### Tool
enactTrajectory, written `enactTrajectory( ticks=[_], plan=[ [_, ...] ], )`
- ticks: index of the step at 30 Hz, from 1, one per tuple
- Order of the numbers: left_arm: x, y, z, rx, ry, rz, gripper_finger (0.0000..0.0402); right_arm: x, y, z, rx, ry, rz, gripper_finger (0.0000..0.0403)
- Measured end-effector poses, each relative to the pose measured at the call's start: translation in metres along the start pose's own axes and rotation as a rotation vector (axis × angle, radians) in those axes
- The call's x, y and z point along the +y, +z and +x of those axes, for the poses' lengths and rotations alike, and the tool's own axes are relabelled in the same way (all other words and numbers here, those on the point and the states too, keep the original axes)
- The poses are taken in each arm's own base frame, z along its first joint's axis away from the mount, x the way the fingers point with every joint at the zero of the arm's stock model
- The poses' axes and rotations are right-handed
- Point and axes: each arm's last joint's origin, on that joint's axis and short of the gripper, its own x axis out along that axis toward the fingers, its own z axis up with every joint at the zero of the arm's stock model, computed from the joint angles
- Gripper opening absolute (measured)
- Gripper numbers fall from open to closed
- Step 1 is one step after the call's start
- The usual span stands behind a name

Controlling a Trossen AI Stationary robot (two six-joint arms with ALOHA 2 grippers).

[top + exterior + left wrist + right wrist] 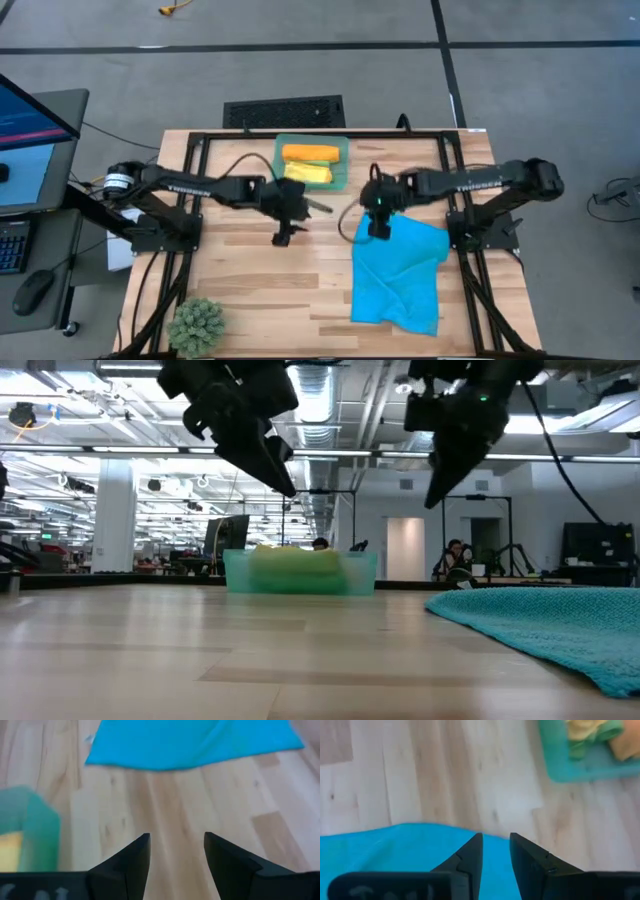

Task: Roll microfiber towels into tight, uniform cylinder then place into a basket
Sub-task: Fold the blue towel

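flat rumpled blue towel (398,275) beside translucent teal basket (342,150) with soft rolls

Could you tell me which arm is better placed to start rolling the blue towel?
Probably the right. The right gripper hangs open above the blue towel's far edge, while the left gripper hovers open over bare table beside it, nearer the basket.

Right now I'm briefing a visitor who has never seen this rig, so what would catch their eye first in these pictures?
First, the bright blue microfiber towel, spread flat and unrolled on the wooden table's right side, with the right gripper hovering over its far corner, fingers slightly apart. Next, the translucent teal-green plastic basket at the far edge, holding an orange rolled towel and a yellow one. The left gripper hangs open near the middle, holding nothing.
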Motion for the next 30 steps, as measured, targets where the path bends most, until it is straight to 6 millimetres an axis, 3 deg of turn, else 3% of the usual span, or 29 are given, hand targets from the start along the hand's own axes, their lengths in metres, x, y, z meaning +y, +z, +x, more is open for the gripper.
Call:
enactTrajectory(
  ticks=[7, 12, 21, 25, 30],
  plan=[
    [-0.037, -0.005, 0.012, 0.001, 0.077, 0.000, 0.0179, 0.055, -0.018, 0.011, -0.065, -0.052, 0.049, 0.0118],
    [-0.064, -0.013, 0.017, 0.034, 0.048, -0.022, 0.0179, 0.080, -0.026, 0.010, -0.138, -0.038, 0.154, 0.0118],
    [-0.098, -0.020, 0.018, 0.049, 0.138, 0.061, 0.0179, 0.089, -0.024, 0.009, -0.247, -0.104, 0.312, 0.0118],
    [-0.100, -0.014, 0.018, -0.020, 0.133, 0.012, 0.0179, 0.094, -0.019, 0.023, -0.284, -0.148, 0.299, 0.0118],
    [-0.100, -0.008, 0.018, -0.078, 0.112, -0.083, 0.0179, 0.102, -0.023, 0.056, -0.226, -0.183, 0.293, 0.0118]
  ],
)
